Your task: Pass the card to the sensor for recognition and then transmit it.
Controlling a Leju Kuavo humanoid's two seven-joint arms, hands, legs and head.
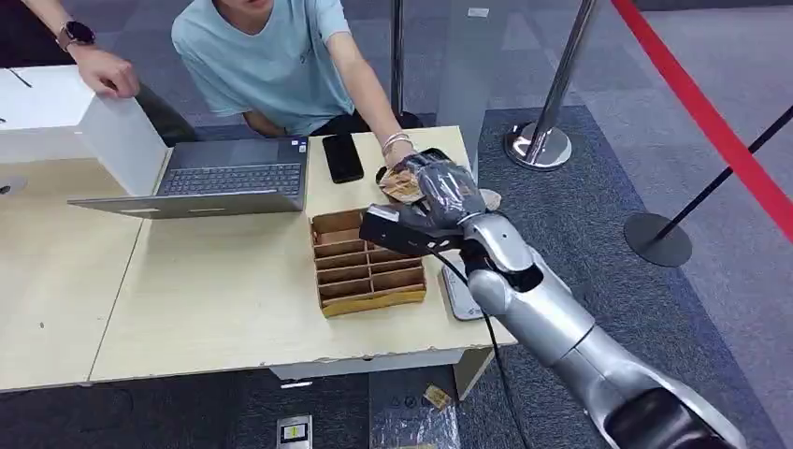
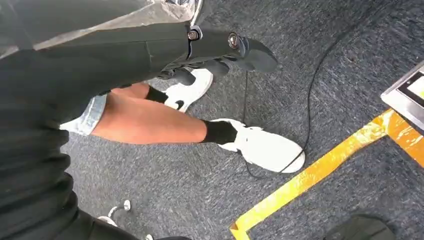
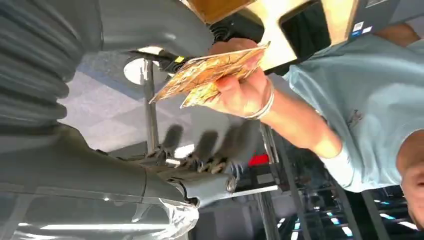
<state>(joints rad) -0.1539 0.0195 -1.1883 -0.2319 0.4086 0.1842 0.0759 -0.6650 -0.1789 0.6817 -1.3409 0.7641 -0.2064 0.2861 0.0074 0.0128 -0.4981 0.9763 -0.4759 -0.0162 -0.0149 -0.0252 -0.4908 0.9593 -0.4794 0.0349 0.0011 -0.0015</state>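
Observation:
A person in a light blue shirt reaches over the table's far right corner and grips a patterned brown card in one hand. My right hand is at that card. In the right wrist view the card lies between my thumb and my blurred fingers, which stand apart from it. The person's fingers clasp the card's far end. A black round device sits just behind the hand, mostly hidden. My left hand hangs over the floor, holding nothing.
A compartmented cardboard box stands on the table just left of my right hand. A black phone, an open laptop and a white box lie further left. A flat grey device sits at the right edge. Barrier posts stand behind.

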